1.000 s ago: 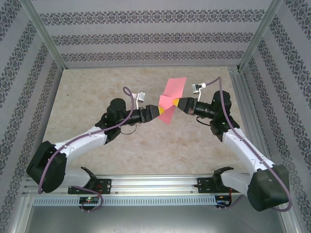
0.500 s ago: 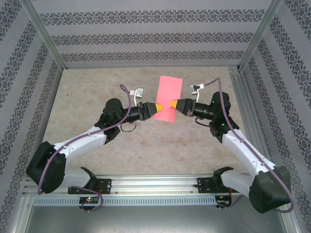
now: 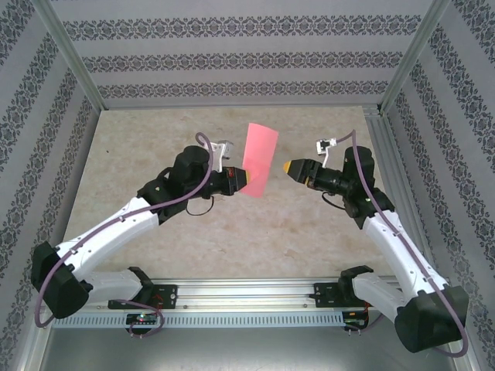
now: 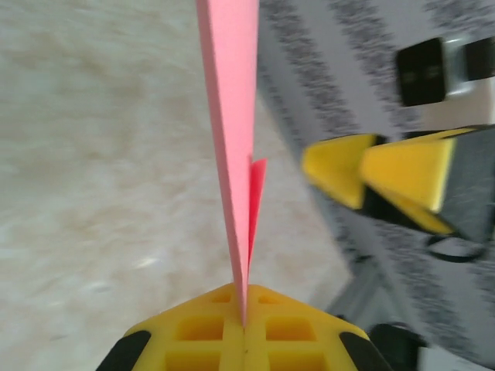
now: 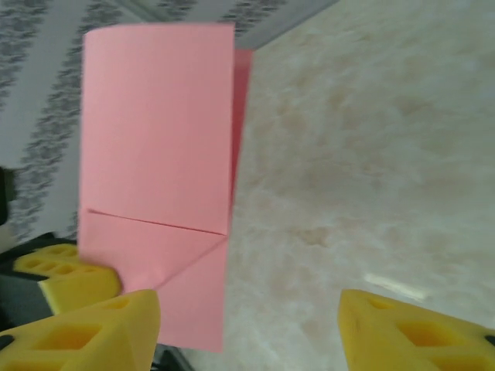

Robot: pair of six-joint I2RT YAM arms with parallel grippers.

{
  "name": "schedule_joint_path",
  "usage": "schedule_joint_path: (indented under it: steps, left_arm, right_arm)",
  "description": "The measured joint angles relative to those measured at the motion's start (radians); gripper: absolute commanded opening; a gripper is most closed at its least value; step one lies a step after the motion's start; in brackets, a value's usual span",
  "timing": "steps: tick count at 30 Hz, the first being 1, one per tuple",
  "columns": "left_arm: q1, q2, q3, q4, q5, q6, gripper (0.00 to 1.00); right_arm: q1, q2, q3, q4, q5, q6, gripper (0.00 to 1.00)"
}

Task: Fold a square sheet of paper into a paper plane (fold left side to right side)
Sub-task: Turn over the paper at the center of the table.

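The square sheet of paper (image 3: 259, 157) is pinkish-red and folded in half into a tall rectangle, held up in the air above the table. In the right wrist view the paper (image 5: 155, 139) shows a horizontal crease and a diagonal one near its lower end. My left gripper (image 3: 246, 182) is shut on the paper's left edge, in its lower part. In the left wrist view the paper (image 4: 232, 116) rises edge-on from the closed yellow jaws of that gripper (image 4: 244, 309). My right gripper (image 3: 288, 166) stands open, a short way right of the paper and apart from it, with nothing between the jaws (image 5: 247, 332).
The beige marbled table (image 3: 155, 139) lies below both arms. Patterned walls and metal frame posts (image 3: 387, 77) close in the back and sides. The rail with the arm bases (image 3: 247, 297) runs along the near edge.
My right gripper opened, let go of the paper and drew back to the right. My left gripper shut on the paper's left edge. The sheet turned more edge-on.
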Motion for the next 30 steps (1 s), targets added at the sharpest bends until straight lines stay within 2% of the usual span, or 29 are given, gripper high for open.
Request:
schedule_joint_path:
  steps: [3,7,10,13,19,22,30]
  left_arm:
    - [-0.068,0.105,0.121,-0.229,-0.202,0.032,0.00]
    - [-0.150,0.325,0.286,-0.530,-0.438,0.016,0.00]
    - [-0.196,0.516,0.400,-0.727,-0.553,-0.023,0.00]
    - [-0.235,0.672,0.480,-0.859,-0.610,-0.055,0.01]
    - [-0.286,0.854,0.616,-0.999,-0.623,-0.076,0.10]
    - [-0.291,0.910,0.668,-1.011,-0.597,-0.066,0.21]
    - [-0.291,0.971,0.750,-0.908,-0.398,0.005,0.44]
  right_arm:
    - [-0.014,-0.022,0.009,-0.125,0.109,-0.063,0.65]
    - [-0.042,-0.073,0.007,-0.246,0.260,-0.101,0.69]
    - [-0.070,-0.117,-0.003,-0.298,0.340,-0.109,0.70]
    - [-0.097,-0.135,-0.014,-0.342,0.389,-0.113,0.70]
    - [-0.144,-0.167,-0.048,-0.403,0.425,-0.113,0.71]
    - [-0.161,-0.188,-0.057,-0.415,0.428,-0.115,0.72]
    - [-0.195,-0.188,-0.113,-0.423,0.417,-0.115,0.73]
